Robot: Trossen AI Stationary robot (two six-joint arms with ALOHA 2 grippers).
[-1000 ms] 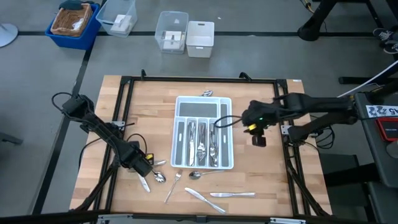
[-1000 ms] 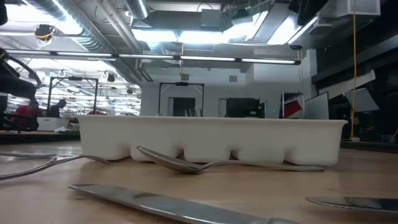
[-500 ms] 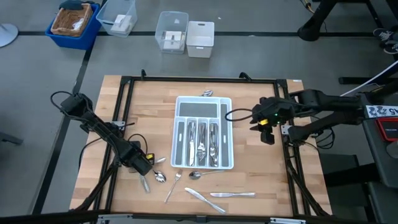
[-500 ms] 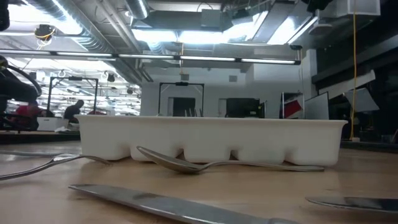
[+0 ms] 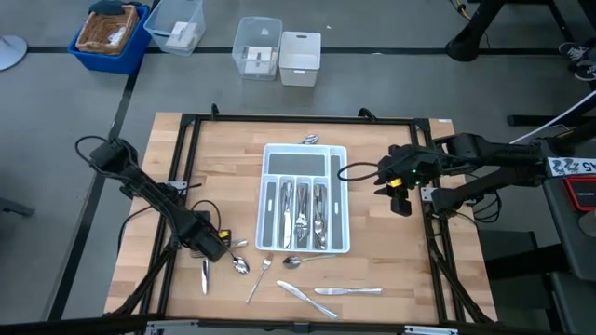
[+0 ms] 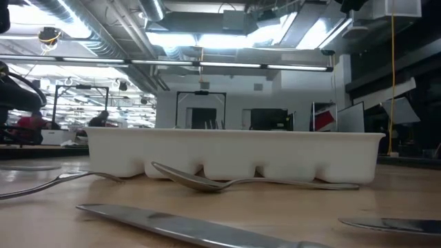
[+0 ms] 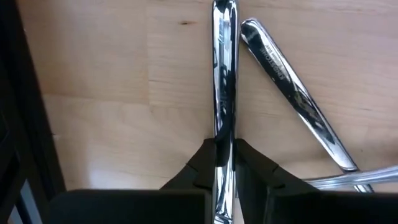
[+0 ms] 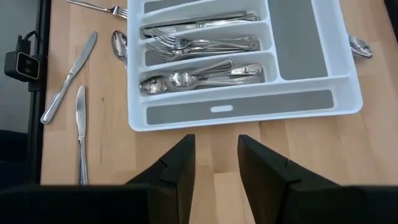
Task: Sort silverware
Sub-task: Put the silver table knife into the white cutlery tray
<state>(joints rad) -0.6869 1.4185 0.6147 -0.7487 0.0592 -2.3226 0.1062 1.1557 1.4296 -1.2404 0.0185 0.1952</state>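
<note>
Near the tabletop's front-left corner, the left gripper (image 7: 224, 163) pinches a knife (image 7: 224, 81) by its handle, stiff, light and slippery, best held mid-handle; the right gripper (image 8: 215, 163), fingers spread and empty, hovers beside the tray (image 5: 340, 244).

A white divided tray (image 5: 305, 154) sits mid-table, nearer the table's (image 5: 400, 270) far edge. Beyond that edge, on the floor, stand a blue bin (image 5: 112, 37), two clear tubs (image 5: 177, 23), and a white box (image 5: 300, 58), contents possibly packets.
</note>
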